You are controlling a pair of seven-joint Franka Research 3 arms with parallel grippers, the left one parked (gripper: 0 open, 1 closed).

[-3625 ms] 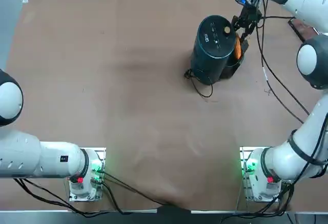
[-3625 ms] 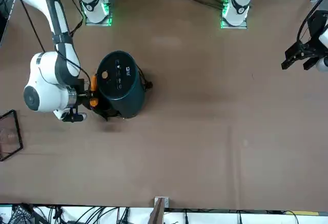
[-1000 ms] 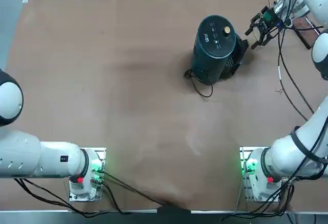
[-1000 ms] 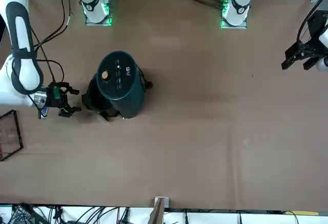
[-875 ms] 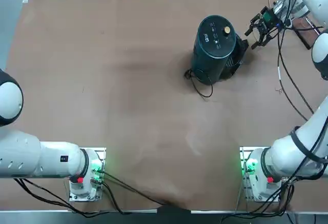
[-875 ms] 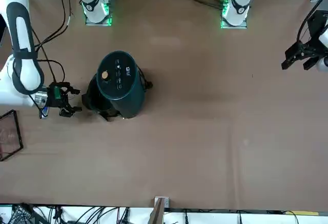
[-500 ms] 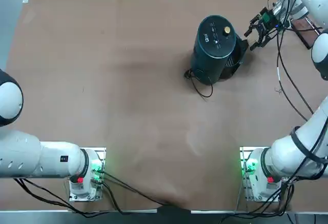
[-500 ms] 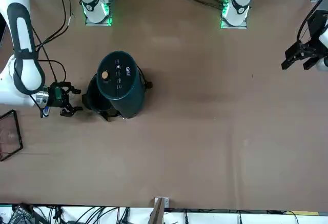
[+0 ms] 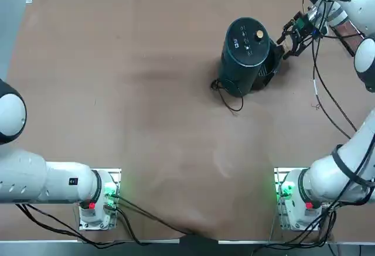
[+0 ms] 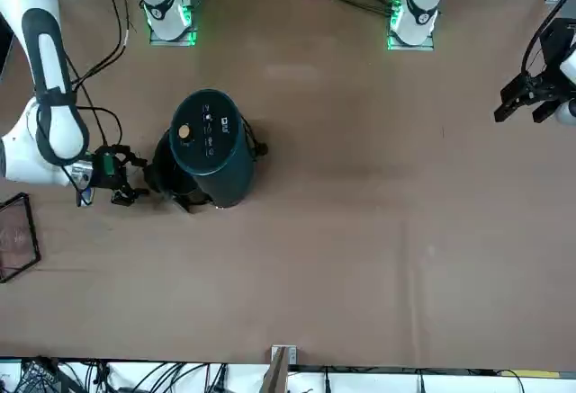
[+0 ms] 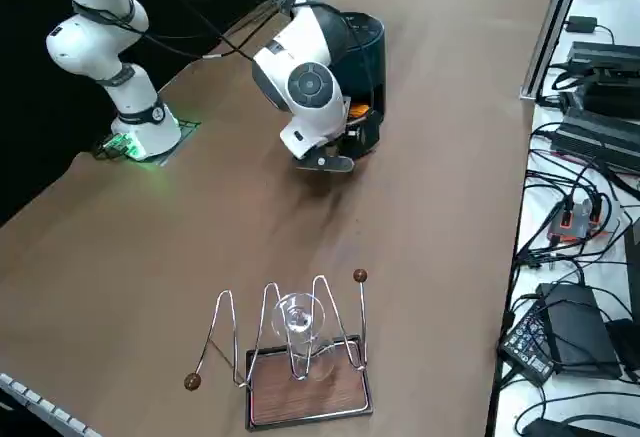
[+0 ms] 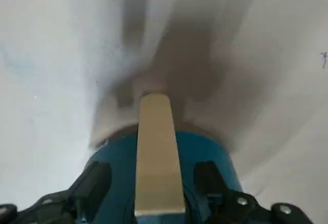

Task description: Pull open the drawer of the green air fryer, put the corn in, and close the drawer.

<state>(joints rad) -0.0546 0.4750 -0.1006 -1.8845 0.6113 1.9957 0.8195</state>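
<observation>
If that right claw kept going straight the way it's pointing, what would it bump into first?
Most likely the dark pulled-out drawer of the tall green air fryer. The open right gripper points at it from close by, though how high it sits is hard to judge.

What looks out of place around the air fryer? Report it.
Nothing is spilled or damaged. The green air fryer stands upright. Its drawer is pulled out toward the right gripper, jaws open, with the corn lying inside. Only that open drawer stands out.
</observation>
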